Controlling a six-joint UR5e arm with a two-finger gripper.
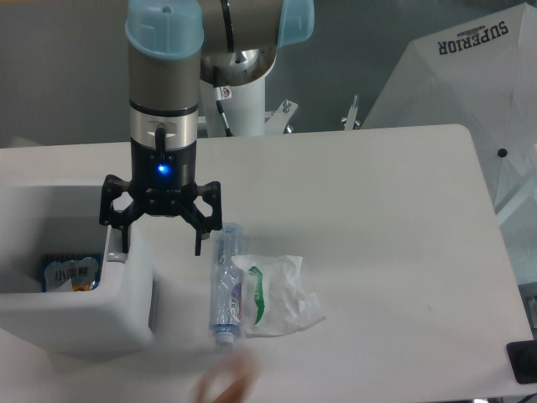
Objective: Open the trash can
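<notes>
White tabletop (377, 201) fills most of the view, with a grey wall behind it and a pale canopy marked SUPERIOR (470, 75) off at two o'clock. At nine o'clock on that surface stands the trash can (84, 315), a boxy white bin whose top now shows as an open cavity: a printed packet (65, 274) lies visible down inside, and no flat lid covers the mouth, so I judge the opening step to be done or all but done. Where the lid itself has swung to I cannot tell. The gripper (161, 239) hangs over the bin's right rim, its two dark fingers spread wide and pinching nothing; one fingertip sits right at the grey push tab (114, 252) on the bin's three o'clock edge, though whether it touches the tab is not clear from this angle, while the other hangs over bare table just beside a clear plastic bottle (227, 285) lying on its side. Touching the bottle on its three o'clock side is a crumpled white plastic bag (277, 295) with green print. At six o'clock a blurred hand (226, 384) is at the table's near edge. The next move probably calls for lifting straight up off the tab without knocking the bottle.
</notes>
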